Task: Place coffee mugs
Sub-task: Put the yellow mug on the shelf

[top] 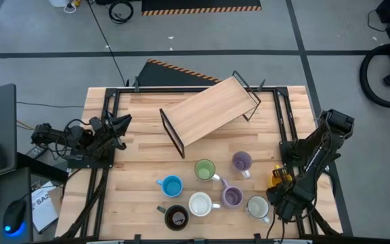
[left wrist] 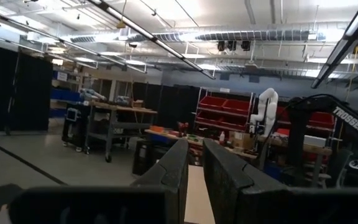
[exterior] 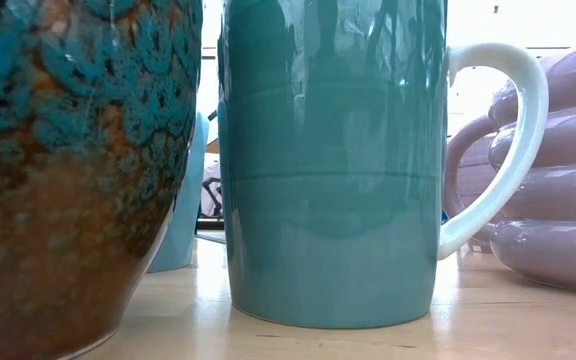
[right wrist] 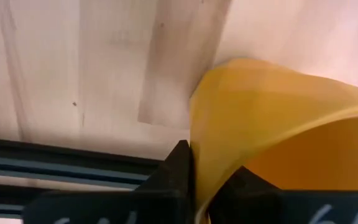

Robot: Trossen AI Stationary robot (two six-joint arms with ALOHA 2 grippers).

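A yellow mug (top: 277,177) is near the table's right edge, with my right gripper (top: 280,179) pointing down and shut on it. Several other mugs stand upright on the wooden table: green (top: 204,169), two purple (top: 242,161) (top: 232,196), blue (top: 172,186), two white inside (top: 200,203) (top: 257,206) and a dark one (top: 176,217). My left gripper (top: 122,126) waits at the table's left edge. Its fingers (left wrist: 166,177) are close together with nothing between them, aimed into the room. My right gripper pinches the yellow mug's wall at the rim (right wrist: 199,155), one finger (right wrist: 178,163) outside the mug and the other inside its hollow. The fingers come from above, pointing down. Whether the mug's base is on the table is hidden.
A wooden shelf on black wire legs (top: 212,108) lies slanted across the far middle of the table. Black frame rails (top: 284,122) run along both side edges. In the low view a teal mug (exterior: 328,160) and a brown-teal mug (exterior: 68,170) fill the foreground.
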